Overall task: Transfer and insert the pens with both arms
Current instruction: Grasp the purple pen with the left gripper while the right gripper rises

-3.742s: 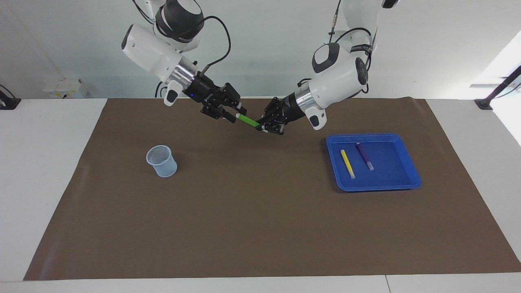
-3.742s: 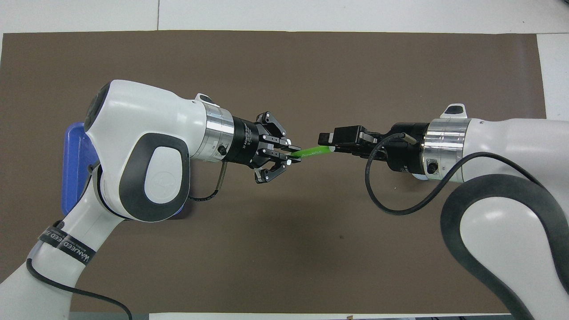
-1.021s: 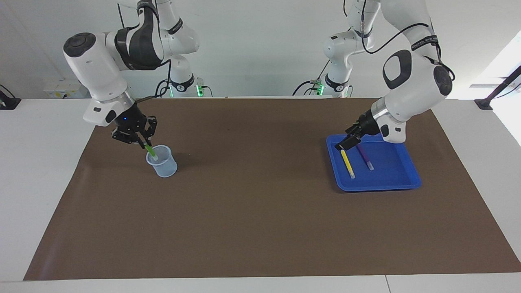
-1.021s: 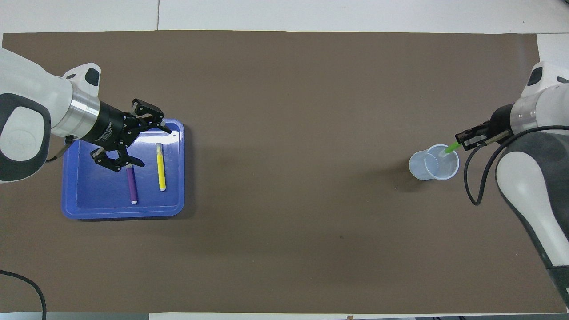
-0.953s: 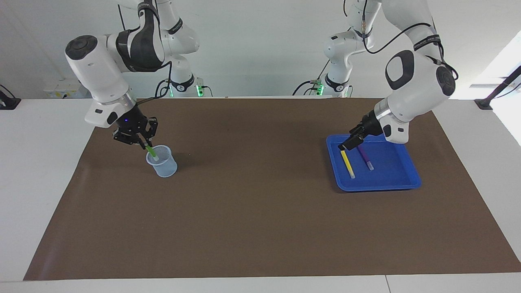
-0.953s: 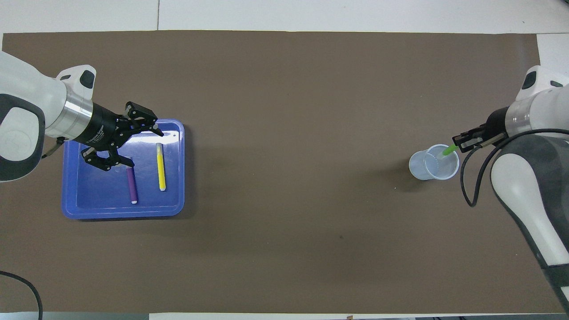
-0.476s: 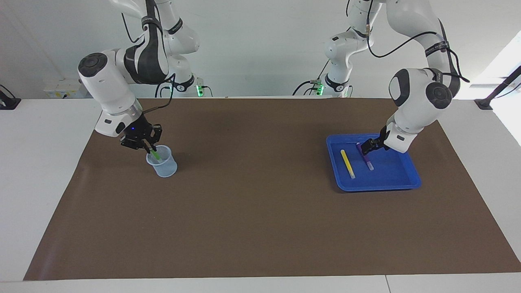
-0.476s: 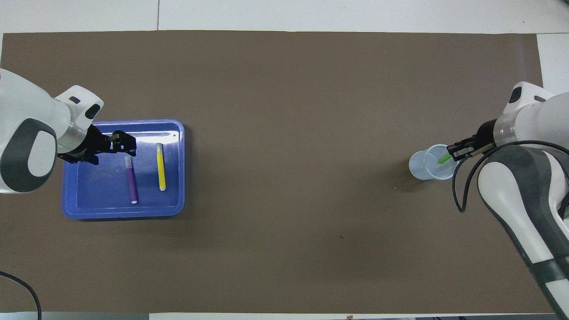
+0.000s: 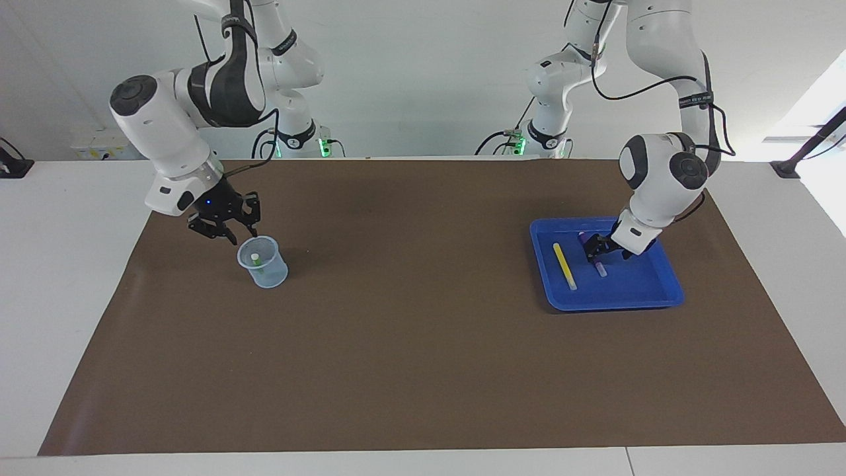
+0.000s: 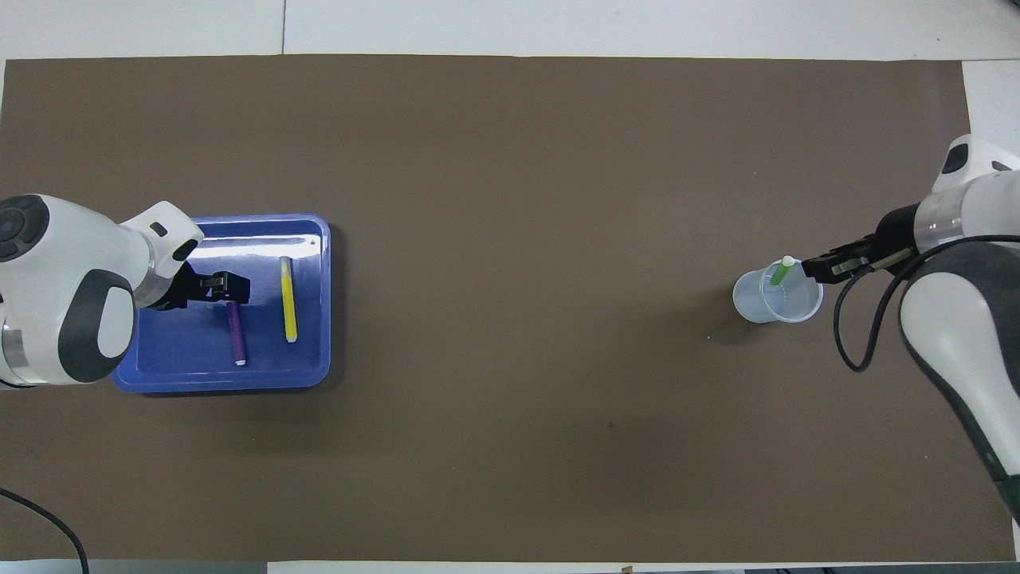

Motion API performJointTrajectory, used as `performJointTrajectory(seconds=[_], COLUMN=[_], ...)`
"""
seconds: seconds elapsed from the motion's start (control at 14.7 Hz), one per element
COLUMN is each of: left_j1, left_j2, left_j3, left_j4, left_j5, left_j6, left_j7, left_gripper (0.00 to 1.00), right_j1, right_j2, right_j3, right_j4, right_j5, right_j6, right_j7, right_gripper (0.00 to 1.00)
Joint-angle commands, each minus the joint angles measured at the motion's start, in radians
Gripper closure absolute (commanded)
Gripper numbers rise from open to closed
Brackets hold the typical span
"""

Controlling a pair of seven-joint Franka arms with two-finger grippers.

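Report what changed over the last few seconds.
The right end effector carried the green pen from the handover to the cup and released it inside. The left end effector let go, swung to the tray and came down around the purple pen. Yellow pen, tray and cup stayed put.

open mat (image 9: 423, 344) between cup (image 9: 264, 264) and tray (image 9: 611, 301).

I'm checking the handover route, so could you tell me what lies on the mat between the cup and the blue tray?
Nothing: between the cup and the blue tray only bare brown mat shows, clearest in the overhead view.
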State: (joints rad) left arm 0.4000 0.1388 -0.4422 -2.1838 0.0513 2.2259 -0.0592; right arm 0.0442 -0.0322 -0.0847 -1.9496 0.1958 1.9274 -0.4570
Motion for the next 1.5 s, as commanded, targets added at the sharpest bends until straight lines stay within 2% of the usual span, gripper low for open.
performJointTrajectory(seconds=[0.0, 0.2, 0.34, 0.48, 0.61, 0.68, 0.75, 0.82, 1.02, 1.09, 1.43], left_j1=[-0.001, -0.004, -0.009, -0.009, -0.009, -0.007, -0.004, 0.0, -0.001, 0.002, 0.007], left_j2=[-0.022, -0.021, -0.018, -0.015, -0.002, -0.002, -0.002, -0.002, 0.005, 0.007, 0.015], left_j3=[-0.003, -0.003, -0.003, -0.003, -0.003, -0.003, -0.003, -0.003, -0.003, -0.003, -0.003], left_j4=[-0.047, -0.092, -0.1, -0.102, -0.1, -0.102, -0.099, -0.1, -0.097, -0.094, -0.067], left_j5=[0.018, 0.018, 0.018, 0.018, 0.018, 0.018, 0.018, 0.018, 0.018, 0.018, 0.018], left_j6=[0.058, 0.141, 0.156, 0.164, 0.164, 0.164, 0.161, 0.161, 0.161, 0.159, 0.141], left_j7=[-0.024, -0.057, -0.057, -0.057, -0.057, -0.054, -0.05, -0.047, -0.048, -0.047, -0.054], left_gripper=[0.05, 0.08, 0.12, 0.17, 0.26, 0.36, 0.54, 0.68, 0.95, 1.0, 1.0], right_j1=[-0.02, -0.024, -0.018, -0.003, 0.0, 0.025, 0.049, 0.055, 0.105, 0.117, 0.181], right_j2=[0.0, 0.0, -0.002, -0.003, -0.006, -0.009, -0.009, -0.008, -0.009, -0.008, -0.006], right_j3=[0.01, 0.007, 0.006, 0.01, 0.017, 0.019, 0.019, 0.019, 0.019, 0.019, 0.019], right_j4=[0.087, 0.101, 0.1, 0.098, 0.092, 0.086, 0.086, 0.086, 0.08, 0.081, 0.078], right_j5=[0.124, 0.389, 0.534, 0.641, 0.733, 0.77, 0.786, 0.801, 0.862, 0.882, 0.886], right_j6=[-0.089, -0.108, -0.119, -0.111, -0.101, -0.082, -0.059, -0.035, 0.014, 0.028, 0.1], right_j7=[-0.023, 0.052, 0.214, 0.358, 0.452, 0.496, 0.518, 0.535, 0.573, 0.587, 0.617], right_gripper=[0.57, 0.56, 0.57, 0.56, 0.55, 0.5, 0.49, 0.49, 0.46, 0.43, 0.38])
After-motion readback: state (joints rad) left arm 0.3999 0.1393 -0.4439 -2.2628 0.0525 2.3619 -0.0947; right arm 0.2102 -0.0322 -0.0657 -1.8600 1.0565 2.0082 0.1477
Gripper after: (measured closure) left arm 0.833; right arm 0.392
